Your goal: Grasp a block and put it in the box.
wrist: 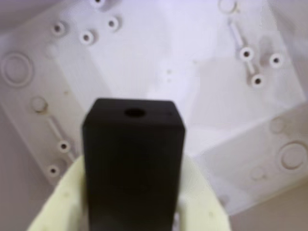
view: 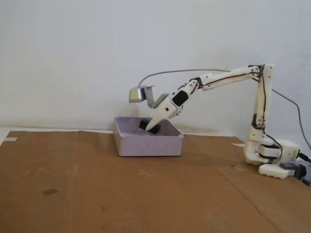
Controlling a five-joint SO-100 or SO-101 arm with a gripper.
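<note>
Wrist view: block (wrist: 133, 163) held clamped between fingers (wrist: 202, 202), poised above box (wrist: 202, 43) interior. Lowering nearer the floor before release is advised, so bouncing is avoided.

Wrist view looks closely down into the box (wrist: 202, 72); fixed view faces it side-on, farther back.

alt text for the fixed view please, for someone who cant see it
A white robot arm reaches left from its base, its gripper holding a black block just inside a shallow pale lavender-grey box. The box sits on a brown cardboard-covered table before a white wall.
</note>
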